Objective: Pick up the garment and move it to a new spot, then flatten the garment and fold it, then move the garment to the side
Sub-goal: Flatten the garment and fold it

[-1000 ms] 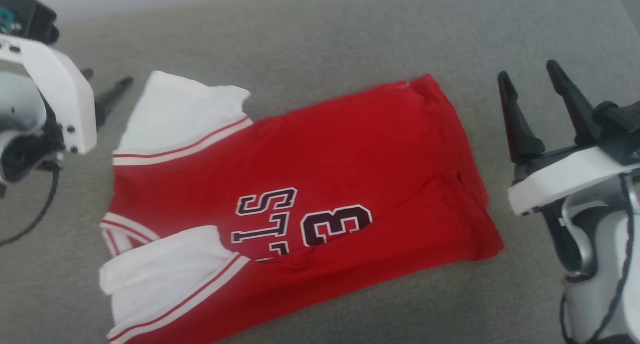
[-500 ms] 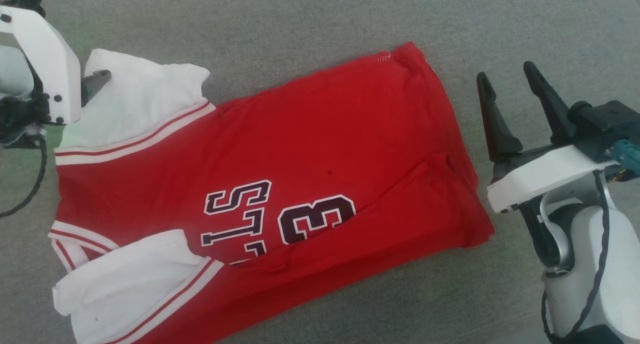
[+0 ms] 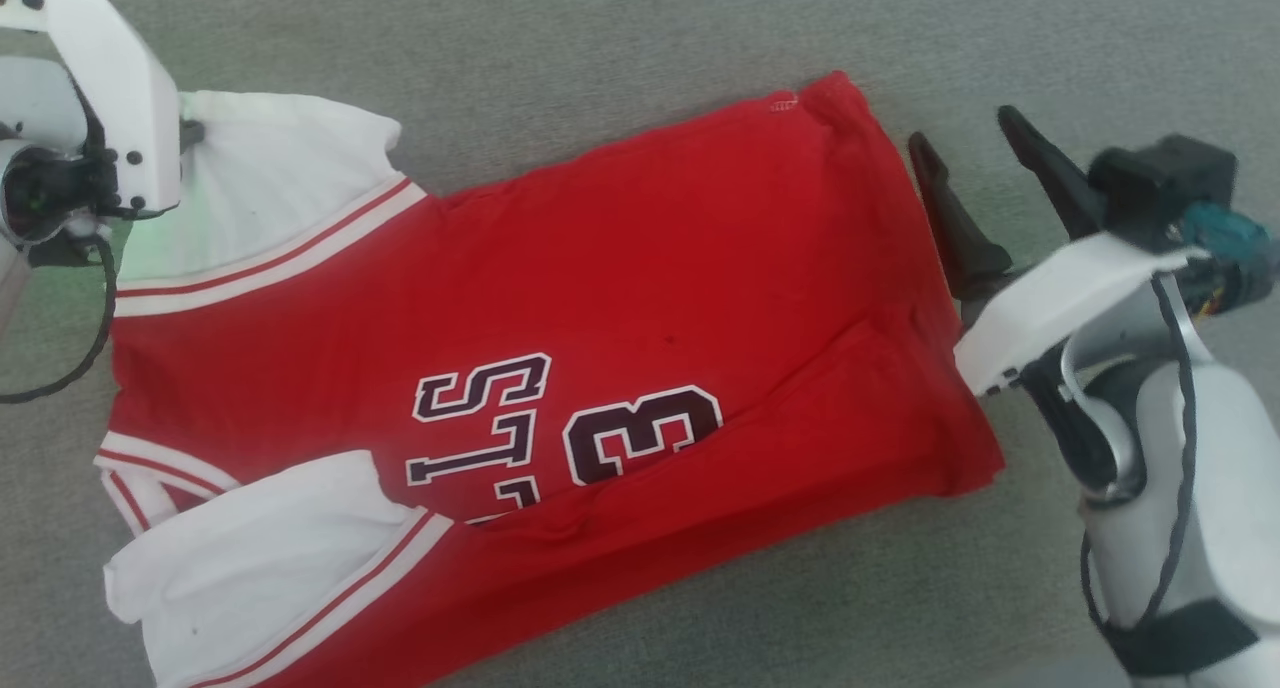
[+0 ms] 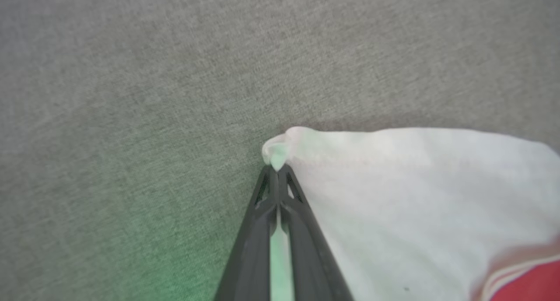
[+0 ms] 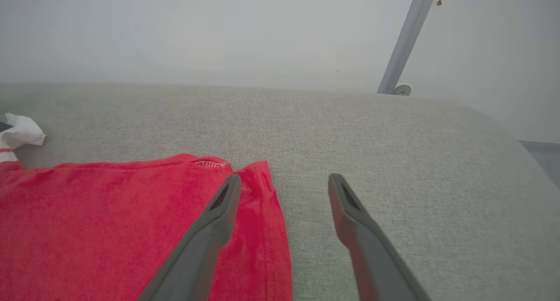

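You have the soft bright-red cloth garment (image 3: 620,268), with white striped end panels and dark lettering, spread flat on the grey woven fabric surface (image 3: 600,48). Your left gripper (image 4: 276,172) is pinched closed on the corner of one white panel. Your right gripper (image 5: 284,185) is spread wide at the opposite red edge and holds nothing.

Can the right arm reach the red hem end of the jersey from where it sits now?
Probably yes: the right arm has its jaws open, one finger at the hem edge of the soft red cloth garment, nothing lying between.
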`<state>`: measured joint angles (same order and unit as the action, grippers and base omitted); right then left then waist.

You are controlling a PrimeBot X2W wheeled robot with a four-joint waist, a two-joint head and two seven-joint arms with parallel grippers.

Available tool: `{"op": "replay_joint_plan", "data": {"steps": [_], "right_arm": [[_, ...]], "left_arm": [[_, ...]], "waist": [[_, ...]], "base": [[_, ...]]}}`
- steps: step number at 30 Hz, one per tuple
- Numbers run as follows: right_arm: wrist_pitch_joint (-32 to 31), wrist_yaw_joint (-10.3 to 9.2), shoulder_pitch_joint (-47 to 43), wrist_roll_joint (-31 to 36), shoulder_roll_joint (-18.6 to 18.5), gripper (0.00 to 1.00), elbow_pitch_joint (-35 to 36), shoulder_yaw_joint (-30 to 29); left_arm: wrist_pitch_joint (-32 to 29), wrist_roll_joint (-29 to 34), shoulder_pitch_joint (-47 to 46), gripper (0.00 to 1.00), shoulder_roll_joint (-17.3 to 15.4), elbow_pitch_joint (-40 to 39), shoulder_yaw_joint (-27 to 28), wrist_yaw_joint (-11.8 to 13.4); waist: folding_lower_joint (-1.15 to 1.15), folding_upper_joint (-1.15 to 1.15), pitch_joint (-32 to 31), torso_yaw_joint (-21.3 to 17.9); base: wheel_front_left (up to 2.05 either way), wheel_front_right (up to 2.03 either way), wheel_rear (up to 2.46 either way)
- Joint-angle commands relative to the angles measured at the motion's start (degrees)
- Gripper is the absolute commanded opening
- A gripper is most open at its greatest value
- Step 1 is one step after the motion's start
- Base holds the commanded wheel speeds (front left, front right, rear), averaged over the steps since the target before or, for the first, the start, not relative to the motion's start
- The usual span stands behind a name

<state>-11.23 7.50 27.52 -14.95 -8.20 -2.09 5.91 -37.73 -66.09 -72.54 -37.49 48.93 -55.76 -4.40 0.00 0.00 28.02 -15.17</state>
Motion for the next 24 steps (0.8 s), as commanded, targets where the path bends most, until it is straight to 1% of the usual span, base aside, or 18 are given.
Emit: {"op": "replay_joint_plan", "data": {"steps": [1, 5, 11, 14, 20, 21, 22, 23, 24], "right_arm": [[-0.8, -0.04, 1.1, -0.3, -0.5, 1.00, -0.7, 0.2], [-5.1, -0.05, 5.6, -2.2, -2.5, 1.00, -4.8, 1.7], [-12.3, -0.05, 12.7, -5.1, -5.1, 1.00, -14.0, 4.9], [-16.0, -0.05, 15.9, -6.8, -6.4, 1.00, -18.4, 7.4], [-25.1, -0.02, 19.6, -12.7, -7.4, 1.00, -25.9, 13.2], [-26.6, -0.01, 20.1, -13.4, -7.7, 0.86, -26.8, 13.8], [-27.8, -0.01, 20.8, -13.6, -8.3, 0.40, -27.5, 14.7], [-28.3, -0.02, 21.3, -13.9, -8.7, 0.00, -28.1, 15.2], [-28.5, -0.02, 21.8, -14.4, -9.1, 0.00, -28.5, 15.4]], "left_arm": [[-0.8, 0.8, 2.7, 0.00, 1.2, 1.3, -1.9, -0.5], [0.2, 1.2, 1.3, 0.00, 2.6, 2.3, -2.0, -1.3], [1.5, 1.1, -0.5, 0.00, 4.8, 3.5, -2.2, -2.1], [2.1, 1.0, -1.2, 0.00, 5.8, 4.1, -2.4, -2.5], [3.8, 0.6, -2.1, 0.00, 7.2, 5.2, -2.5, -2.8], [4.1, 0.5, -2.1, 0.00, 7.5, 5.3, -2.4, -2.9], [4.7, 0.4, -2.2, 0.00, 7.7, 5.4, -2.5, -2.9], [5.3, 0.3, -2.3, 0.00, 7.9, 5.4, -2.4, -2.9], [5.7, 0.2, -2.4, 0.00, 8.1, 5.5, -2.3, -2.9]], "waist": [[0.00, 0.00, 0.1, 0.4], [0.00, 0.00, 0.3, 1.9], [0.00, 0.00, 0.7, 4.6], [0.00, 0.00, 0.9, 5.8], [0.00, 0.00, 1.2, 7.4], [0.00, 0.00, 1.2, 7.6], [0.00, 0.00, 1.2, 7.8], [0.00, 0.00, 1.2, 8.0], [0.00, 0.00, 1.1, 8.2]], "base": [[0.00, 0.00, 0.00], [0.00, 0.00, 0.00], [0.00, 0.00, 0.00], [0.00, 0.00, 0.00], [0.00, 0.00, 0.00], [0.00, 0.00, 0.00], [0.00, 0.00, 0.00], [0.00, 0.00, 0.00], [0.00, 0.00, 0.00]]}}
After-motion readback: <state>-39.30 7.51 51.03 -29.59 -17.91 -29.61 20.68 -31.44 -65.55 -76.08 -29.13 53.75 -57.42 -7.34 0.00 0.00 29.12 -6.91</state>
